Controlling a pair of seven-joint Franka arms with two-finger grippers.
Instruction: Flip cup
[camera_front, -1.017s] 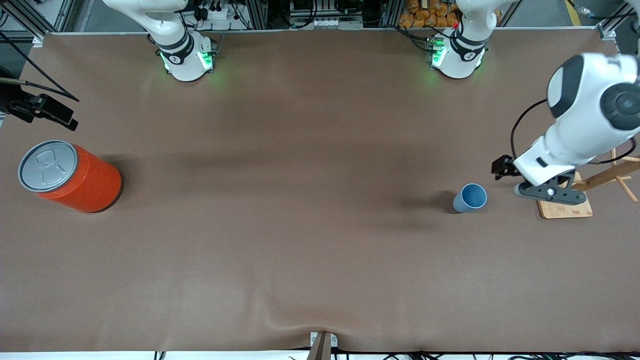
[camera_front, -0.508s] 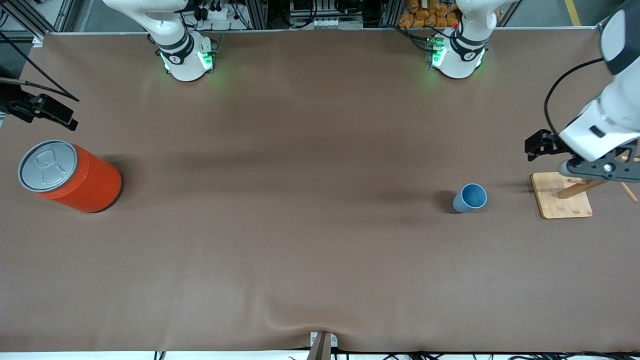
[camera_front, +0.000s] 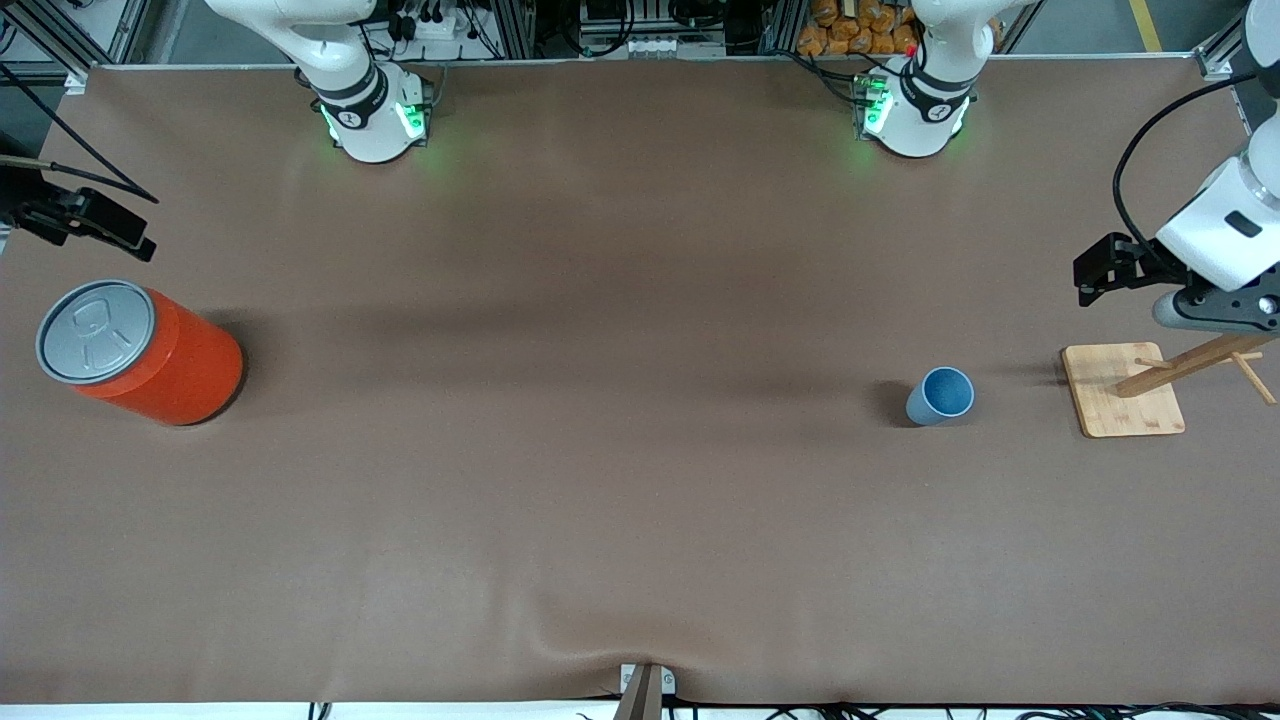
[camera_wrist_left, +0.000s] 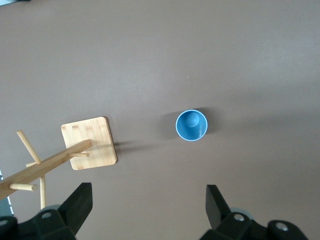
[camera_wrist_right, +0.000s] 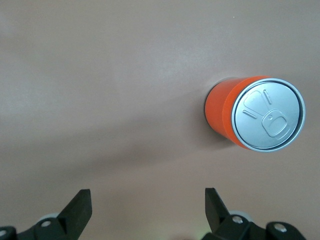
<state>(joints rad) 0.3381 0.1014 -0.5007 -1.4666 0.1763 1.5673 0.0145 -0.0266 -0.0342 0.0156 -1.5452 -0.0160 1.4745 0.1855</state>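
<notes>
Left gripper (camera_wrist_left: 146, 212): up high, fingers spread wide, empty, over the wooden rack (camera_front: 1125, 388).
Cup (camera_front: 941, 395): upright, mouth up, near the rack's base.
Right gripper (camera_wrist_right: 146, 212): jaws apart, waiting high near the orange can (camera_front: 140, 352).
Can: well apart from the cup.

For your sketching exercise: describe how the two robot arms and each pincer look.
Both arms are glossy white with black joint bands and green lights at their bases. The left pincer and right pincer have black fingers. A black cable loops beside the left wrist.
</notes>
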